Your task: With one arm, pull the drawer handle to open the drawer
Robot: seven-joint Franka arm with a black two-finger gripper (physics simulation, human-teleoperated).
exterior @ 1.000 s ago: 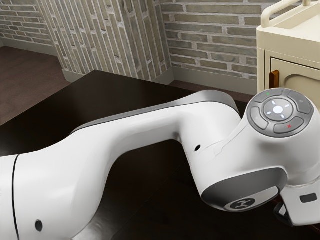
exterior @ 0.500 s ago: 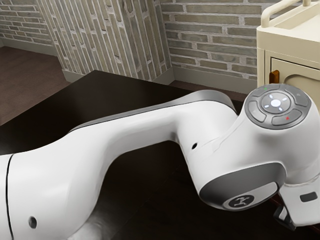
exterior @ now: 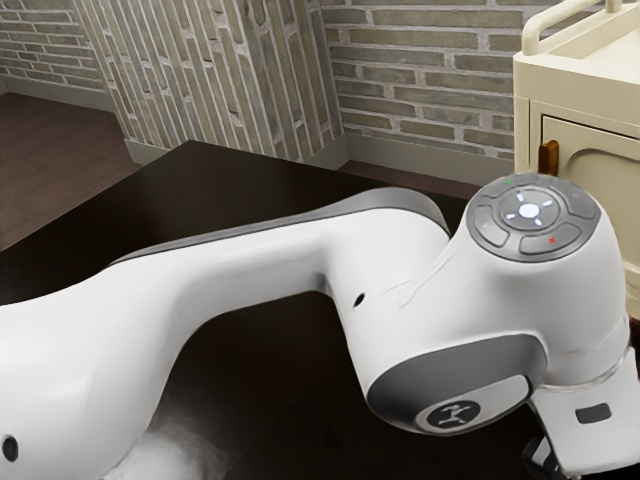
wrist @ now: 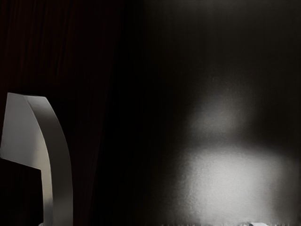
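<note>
At the exterior view's lower right, the black part of my gripper (exterior: 541, 458) shows beneath the white hand, its tips hidden. In the wrist view, a curved grey metal handle (wrist: 59, 155) stands at one side of the hand's view, against a dark reddish-brown wooden front (wrist: 42, 42). The handle's lower portion runs out of the picture, so contact with my gripper cannot be seen. How far the drawer stands out cannot be told.
A black glossy surface (exterior: 190, 200) lies under and behind the arm. At the exterior view's upper right stands a cream cabinet (exterior: 580, 90) with an orange-brown handle (exterior: 548, 158). A brick wall (exterior: 420, 80) rises behind.
My arm and hand have moved toward the exterior view's left and a little lower in it, mostly during the last half second. The cream cabinet has not moved.
</note>
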